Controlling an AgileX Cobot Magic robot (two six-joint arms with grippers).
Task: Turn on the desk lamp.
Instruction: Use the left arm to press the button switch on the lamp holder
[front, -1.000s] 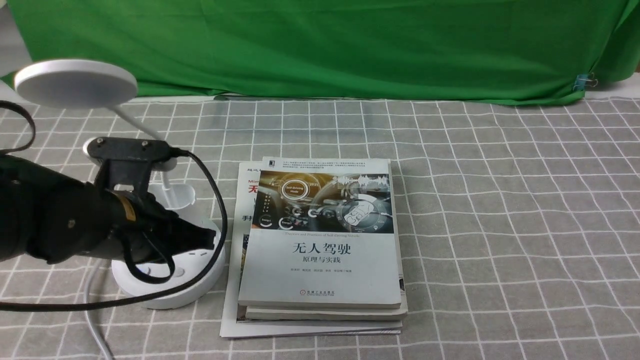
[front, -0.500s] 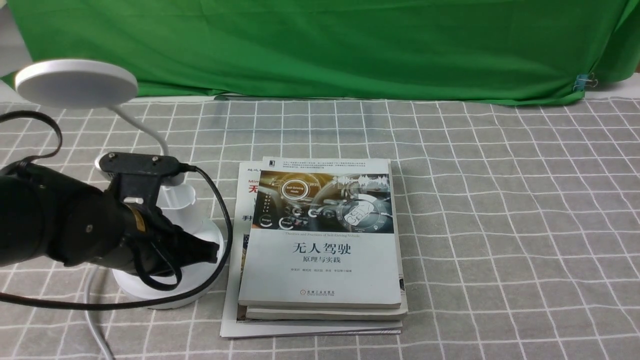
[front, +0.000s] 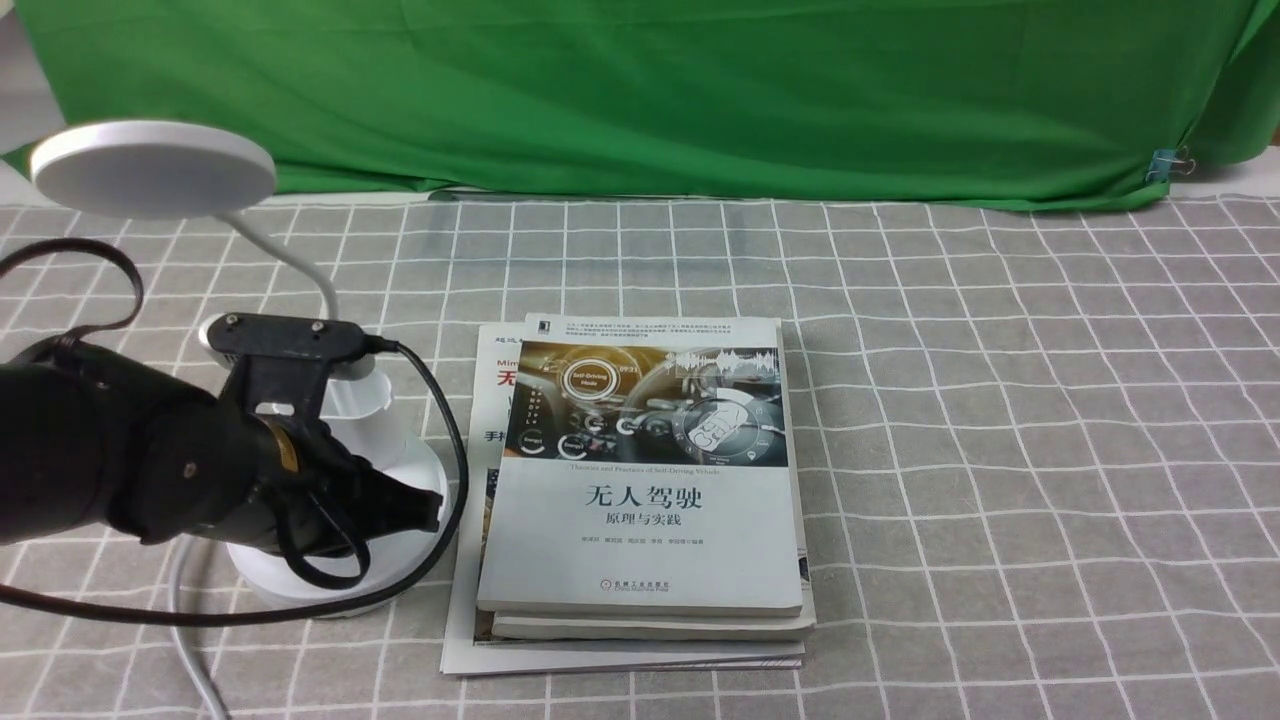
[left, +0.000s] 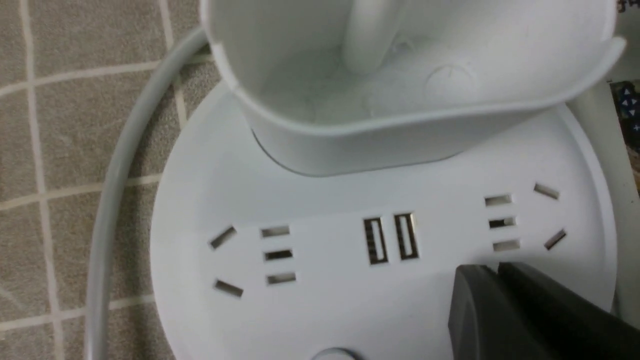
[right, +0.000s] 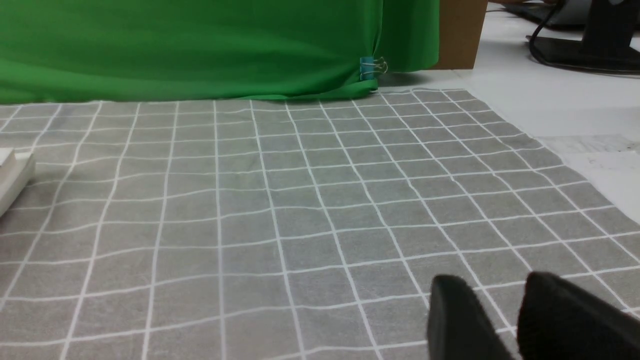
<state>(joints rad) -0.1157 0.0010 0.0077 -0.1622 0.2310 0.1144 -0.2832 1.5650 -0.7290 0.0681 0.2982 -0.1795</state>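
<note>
One desk lamp (front: 152, 170) stands on the grid-patterned surface (front: 1000, 450) at left, beside one stack of books (front: 640, 530). Its base shows two socket groups and two USB ports; the left gripper (left: 499, 267) is over it, jaws together. One right gripper (right: 492, 280) has its jaws slightly apart.

Lamp base (left: 325, 200): smooth white plastic (faintly glossy)
Backdrop (front: 640, 100): creased green cloth, matt
Top book (front: 640, 540): smooth paper cover
</note>
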